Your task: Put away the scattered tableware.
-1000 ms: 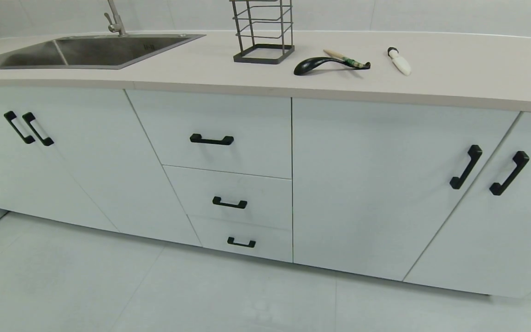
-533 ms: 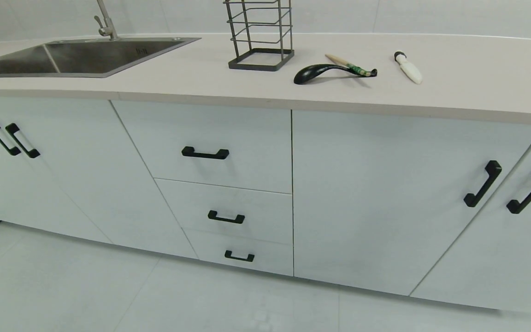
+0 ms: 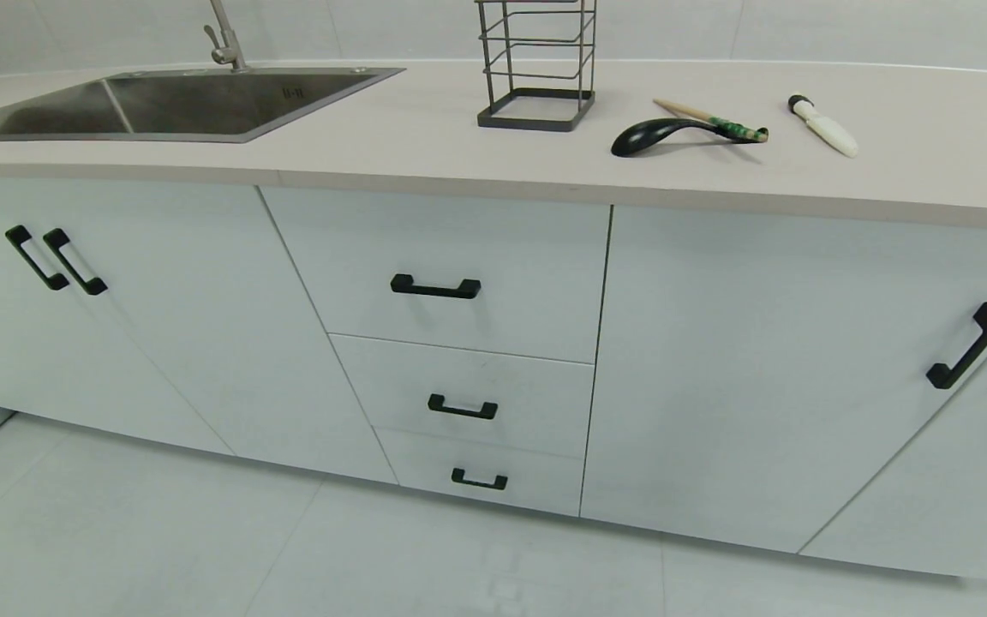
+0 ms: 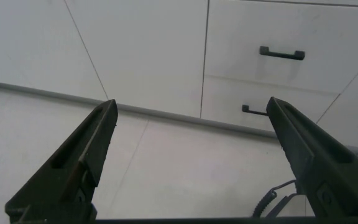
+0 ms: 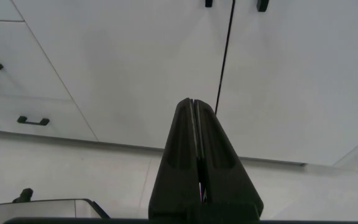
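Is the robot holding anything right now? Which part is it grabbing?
Nothing. The left gripper is open and empty, and the right gripper is shut on nothing. The black spoon lies on the counter.

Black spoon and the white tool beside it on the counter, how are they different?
The black spoon is all black and curved; the white tool is straight, white with a black end. The black spoon looks longer than the white tool. The black spoon's handle meets a wooden stick; the white tool lies alone. Both lie on the counter.
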Motion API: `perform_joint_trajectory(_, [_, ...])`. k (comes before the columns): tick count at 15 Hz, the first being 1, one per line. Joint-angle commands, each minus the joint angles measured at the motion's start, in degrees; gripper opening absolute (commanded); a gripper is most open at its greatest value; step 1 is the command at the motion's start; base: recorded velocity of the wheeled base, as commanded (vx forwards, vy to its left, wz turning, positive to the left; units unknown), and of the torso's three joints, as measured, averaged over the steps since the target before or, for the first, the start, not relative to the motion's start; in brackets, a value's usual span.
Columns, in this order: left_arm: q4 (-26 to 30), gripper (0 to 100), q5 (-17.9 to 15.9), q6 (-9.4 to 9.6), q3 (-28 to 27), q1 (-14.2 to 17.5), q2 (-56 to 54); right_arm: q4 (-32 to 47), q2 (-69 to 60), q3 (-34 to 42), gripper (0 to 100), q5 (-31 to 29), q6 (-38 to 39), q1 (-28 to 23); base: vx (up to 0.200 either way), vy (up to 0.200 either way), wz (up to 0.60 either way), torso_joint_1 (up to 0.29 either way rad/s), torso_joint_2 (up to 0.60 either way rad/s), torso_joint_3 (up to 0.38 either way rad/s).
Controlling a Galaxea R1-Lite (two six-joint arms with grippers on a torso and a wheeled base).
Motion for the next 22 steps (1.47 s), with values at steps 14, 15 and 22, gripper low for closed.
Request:
perform_joint_trajectory(14, [0.5, 100, -17.9, 22.84, -11.2, -1.6, 12.6, 0.0, 0.1, 0.0, 0, 0.0, -0.1, -0.1, 0.000, 0.000, 0.00, 0.000, 0.00, 0.000])
perform_joint_trajectory(15, [0.5, 100, -18.2, 25.48, -11.7, -1.6, 14.7, 0.0, 0.1, 0.0, 0, 0.0, -0.1, -0.1, 0.000, 0.000, 0.00, 0.000, 0.00, 0.000])
perform_joint_trajectory(22, [0.7, 100, -18.2, 50.09, -13.7, -2.3, 35.5, 0.0, 0.1, 0.0, 0, 0.0, 0.0, 0.1, 0.000, 0.000, 0.00, 0.000, 0.00, 0.000])
